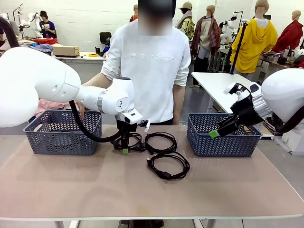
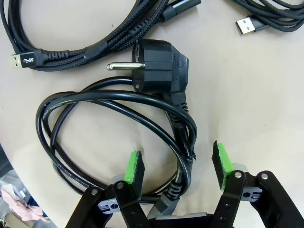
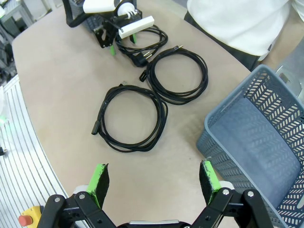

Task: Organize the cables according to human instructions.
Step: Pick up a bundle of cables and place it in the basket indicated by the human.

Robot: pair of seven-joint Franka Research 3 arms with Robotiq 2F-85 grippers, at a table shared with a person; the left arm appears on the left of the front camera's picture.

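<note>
Three black cables lie coiled mid-table. The coil with a round two-pin plug [image 2: 159, 66] lies farthest left [image 1: 135, 141] [image 3: 142, 45]. My left gripper [image 1: 125, 150] [image 2: 178, 164] [image 3: 112, 48] points straight down onto it. Its green pads [image 2: 134, 166] stand apart on either side of the coil's near strands [image 2: 183, 142], with a gap on each side. A second coil [image 1: 160, 141] [image 3: 180, 76] lies just to its right, and a third [image 1: 168, 165] [image 3: 130, 116] lies nearer me. My right gripper [image 1: 213, 134] [image 3: 154, 183] hangs open and empty in front of the right basket.
Two grey-blue mesh baskets stand on the table, one at the left [image 1: 61, 135] and one at the right [image 1: 223, 140] [image 3: 256, 123]. A person in a white sweatshirt [image 1: 147, 61] stands at the far edge. Braided USB cable strands [image 2: 95, 42] lie just beyond the plug.
</note>
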